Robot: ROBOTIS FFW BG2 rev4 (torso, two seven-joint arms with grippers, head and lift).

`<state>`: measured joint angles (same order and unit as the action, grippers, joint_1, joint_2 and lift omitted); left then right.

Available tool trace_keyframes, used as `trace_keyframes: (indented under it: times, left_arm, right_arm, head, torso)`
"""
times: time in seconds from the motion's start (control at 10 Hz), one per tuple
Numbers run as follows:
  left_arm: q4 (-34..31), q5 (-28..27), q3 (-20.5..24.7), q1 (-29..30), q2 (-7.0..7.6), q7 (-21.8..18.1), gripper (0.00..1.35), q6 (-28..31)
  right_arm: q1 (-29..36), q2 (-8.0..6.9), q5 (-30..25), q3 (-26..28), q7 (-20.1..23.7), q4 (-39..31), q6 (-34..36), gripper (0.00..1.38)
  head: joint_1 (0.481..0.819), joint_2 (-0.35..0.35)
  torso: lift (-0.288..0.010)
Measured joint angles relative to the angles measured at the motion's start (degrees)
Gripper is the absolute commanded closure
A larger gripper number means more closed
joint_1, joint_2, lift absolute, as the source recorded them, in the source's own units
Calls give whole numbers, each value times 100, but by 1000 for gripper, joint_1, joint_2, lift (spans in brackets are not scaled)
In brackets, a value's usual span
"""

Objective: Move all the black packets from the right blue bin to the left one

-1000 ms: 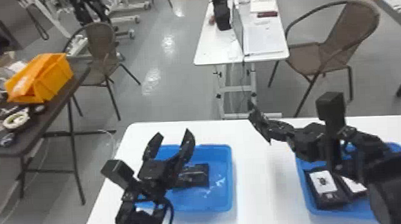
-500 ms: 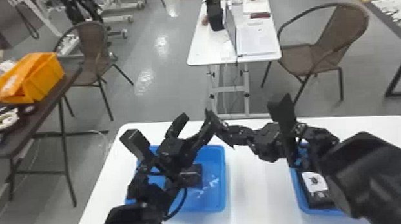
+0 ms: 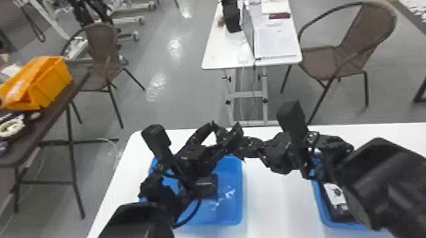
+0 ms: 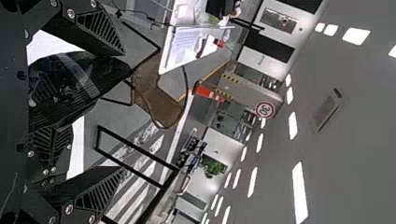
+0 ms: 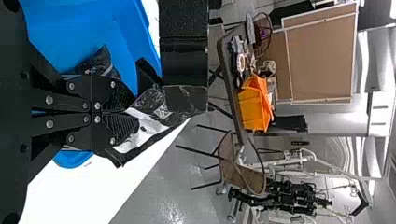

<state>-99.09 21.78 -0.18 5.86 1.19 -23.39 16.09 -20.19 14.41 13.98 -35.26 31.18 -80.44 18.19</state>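
- Right gripper: clenched on black packet.
- Left gripper: jaws parted, unloaded — packet's free part between them; closing there, I judge, completes the handover.

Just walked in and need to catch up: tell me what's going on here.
The robot's right gripper is clamped on a black packet, which sits between the open fingers of the left gripper, apparently for a handover. The left blue bin holds at least one packet. At least one more lies in the right blue bin, so the move is unfinished.
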Motion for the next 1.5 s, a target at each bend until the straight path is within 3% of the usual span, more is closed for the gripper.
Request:
trace_keyframes:
  times: [0.5, 0.6, 0.7, 1.0, 1.4, 1.5]
  left_arm:
    - [-223, -358, 80, -115, 1, -100, 180, 1123]
    - [-225, -432, 62, -136, 18, -107, 572, 1142]
    - [-225, -533, 79, -119, -4, -87, 1280, 1020]
    - [-220, -322, 224, 48, -113, 93, 1223, 733]
    - [-221, -261, 275, 106, -119, 80, 1223, 548]
    - [-221, -255, 280, 110, -119, 80, 1223, 495]
  right_arm:
    - [-220, 44, 151, -294, -78, 103, -92, 1188]
    - [-233, 44, 167, -323, -78, 110, -125, 1188]
    - [-238, 44, 173, -333, -74, 110, -151, 1188]
    - [-225, 37, 160, -333, -74, 100, -198, 1188]
    - [-211, 20, 155, -333, -75, 103, -252, 1159]
    - [-205, 16, 155, -332, -65, 114, -322, 952]
  head:
    - [695, 181]
    - [695, 182]
    - [695, 187]
    - [695, 203]
    - [695, 212]
    - [695, 215]
  torso:
    - [0]
    - [0]
    - [0]
    - [0]
    - [0]
    - [0]
